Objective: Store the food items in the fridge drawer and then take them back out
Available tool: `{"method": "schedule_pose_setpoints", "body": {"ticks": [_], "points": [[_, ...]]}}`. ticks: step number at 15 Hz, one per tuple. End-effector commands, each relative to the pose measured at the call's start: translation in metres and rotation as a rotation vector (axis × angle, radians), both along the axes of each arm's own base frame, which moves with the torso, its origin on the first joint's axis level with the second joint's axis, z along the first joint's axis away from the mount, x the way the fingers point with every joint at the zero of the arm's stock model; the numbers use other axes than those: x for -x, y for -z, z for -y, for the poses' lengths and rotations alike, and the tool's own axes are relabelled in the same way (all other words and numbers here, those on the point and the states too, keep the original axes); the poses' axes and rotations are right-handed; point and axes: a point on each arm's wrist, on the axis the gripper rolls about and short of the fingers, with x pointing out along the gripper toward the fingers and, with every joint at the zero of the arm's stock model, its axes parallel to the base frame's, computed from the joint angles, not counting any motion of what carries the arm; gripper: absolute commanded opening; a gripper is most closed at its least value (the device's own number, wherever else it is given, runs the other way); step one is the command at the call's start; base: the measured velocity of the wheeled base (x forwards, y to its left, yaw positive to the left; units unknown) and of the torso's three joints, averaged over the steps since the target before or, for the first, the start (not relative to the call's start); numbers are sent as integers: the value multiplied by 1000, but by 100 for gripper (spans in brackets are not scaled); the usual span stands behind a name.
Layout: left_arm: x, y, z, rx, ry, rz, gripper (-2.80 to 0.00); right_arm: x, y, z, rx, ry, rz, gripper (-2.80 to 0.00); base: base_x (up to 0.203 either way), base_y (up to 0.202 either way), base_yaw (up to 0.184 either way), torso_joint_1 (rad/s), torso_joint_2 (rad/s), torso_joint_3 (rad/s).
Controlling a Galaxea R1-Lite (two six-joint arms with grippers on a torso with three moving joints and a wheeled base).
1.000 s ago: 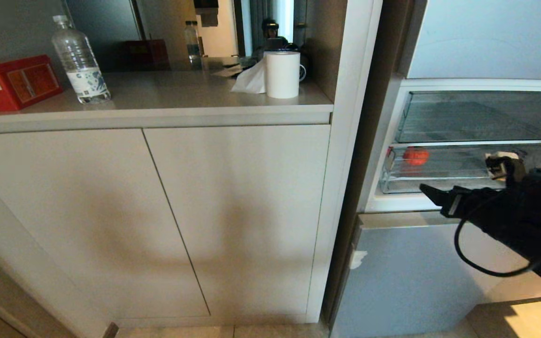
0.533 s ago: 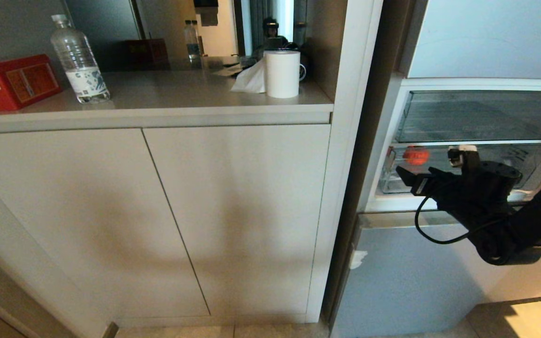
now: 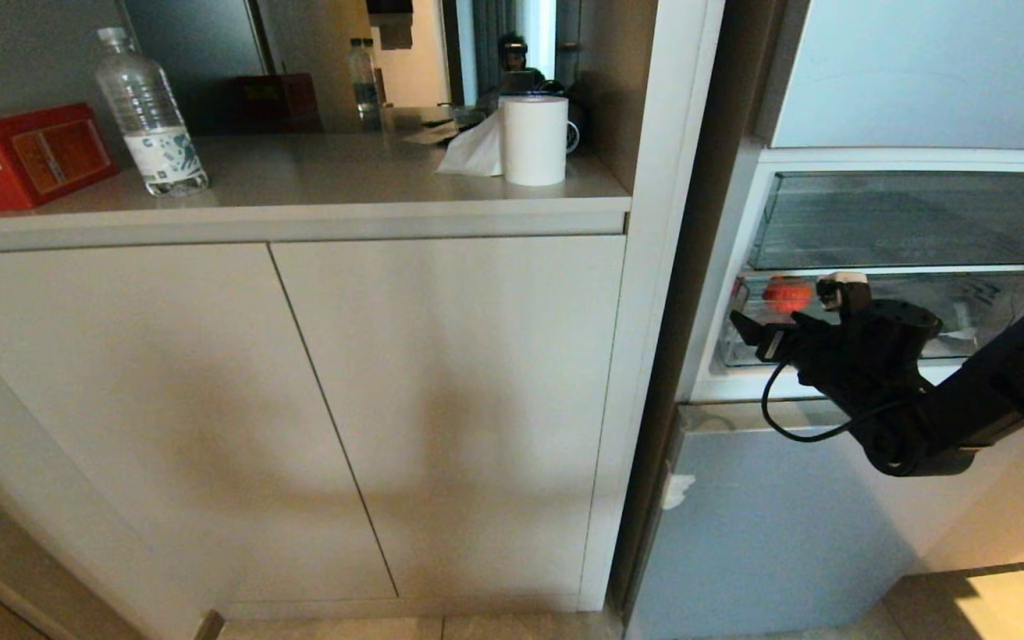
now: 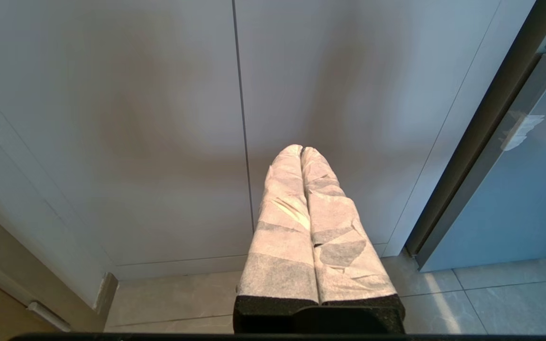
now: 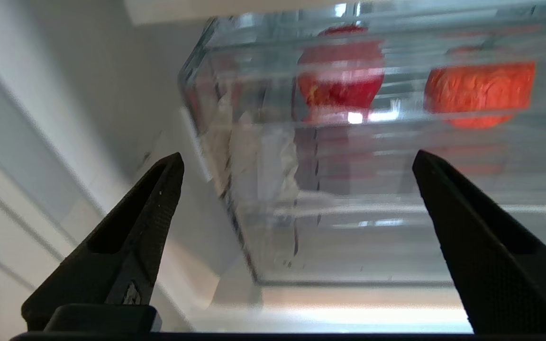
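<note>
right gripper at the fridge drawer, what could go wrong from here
1. The right gripper is open and faces the clear fridge drawer from outside; both red food items sit behind its wall, so reaching straight in would likely strike plastic.
2. The see-through wall and its reflections may make depth hard to judge, so a finger could knock the front lip.
3. The items lie close together; grabbing one may nudge the other.

Your right arm (image 3: pixel 965 400), in the right part of the head frame, is matte black with a round joint housing and a thin black cable (image 3: pixel 796 427) looping below. Its fingers (image 5: pixel 472 237) are black, tapered and finely textured. The left fingers (image 4: pixel 311 227) are wrapped in white tape over black foam.
</note>
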Motion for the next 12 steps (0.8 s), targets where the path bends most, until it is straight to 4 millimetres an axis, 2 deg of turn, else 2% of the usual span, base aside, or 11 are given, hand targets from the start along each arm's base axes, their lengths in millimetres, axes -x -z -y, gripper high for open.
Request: {"method": "schedule_pose_setpoints", "body": {"ticks": [1, 3, 4, 12], "points": [[0, 0, 0, 0, 0, 1, -280, -6, 4, -1, -1, -1, 9, 0, 0, 0, 0, 0, 0, 0], [0, 0, 0, 0, 0, 1, -280, -8, 3, -2, -1, -4, 15, 0, 0, 0, 0, 0, 0, 0], [0, 0, 0, 0, 0, 1, -280, -10, 3, -3, -1, -6, 22, -280, 0, 0, 0, 0, 0, 0], [0, 0, 0, 0, 0, 1, -280, -13, 3, -29, -4, -56, 23, -280, 0, 0, 0, 0, 0, 0]]}}
